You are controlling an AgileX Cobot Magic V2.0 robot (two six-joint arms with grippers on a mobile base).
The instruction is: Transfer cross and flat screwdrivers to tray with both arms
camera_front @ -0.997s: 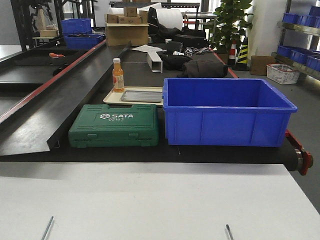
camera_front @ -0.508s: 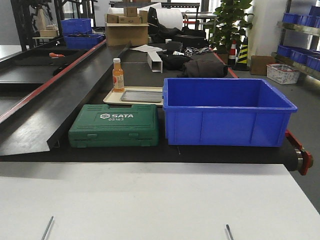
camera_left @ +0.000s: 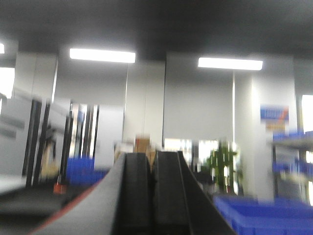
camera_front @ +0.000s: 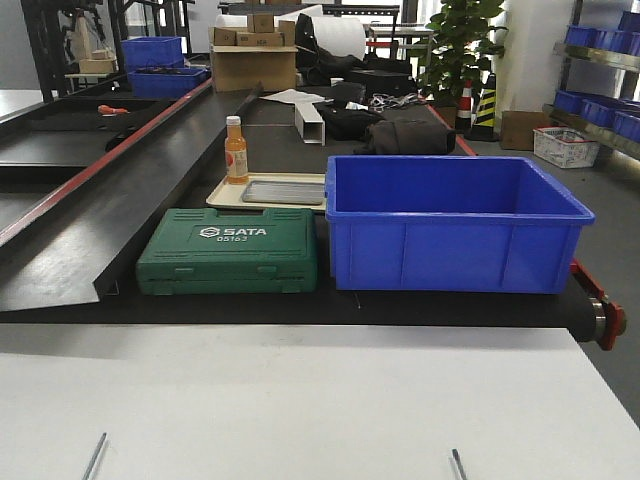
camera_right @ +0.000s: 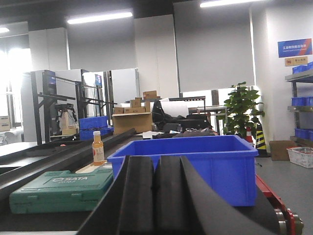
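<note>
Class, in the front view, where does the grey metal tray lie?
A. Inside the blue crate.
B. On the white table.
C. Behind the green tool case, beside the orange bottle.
C: the grey metal tray sits behind the green tool case, next to the orange bottle, outside the blue crate.

On the near edge of the white desk (camera_front: 320, 400), the left screwdriver (camera_front: 96, 455) and the right screwdriver (camera_front: 457, 464) show only thin shafts. The bottom edge of the picture cuts off the handles, and the tips are too small to tell cross from flat. The blue crate (camera_front: 455, 225) hides the right end of the tray (camera_front: 285, 192). The left wrist view is all blurred.
</note>
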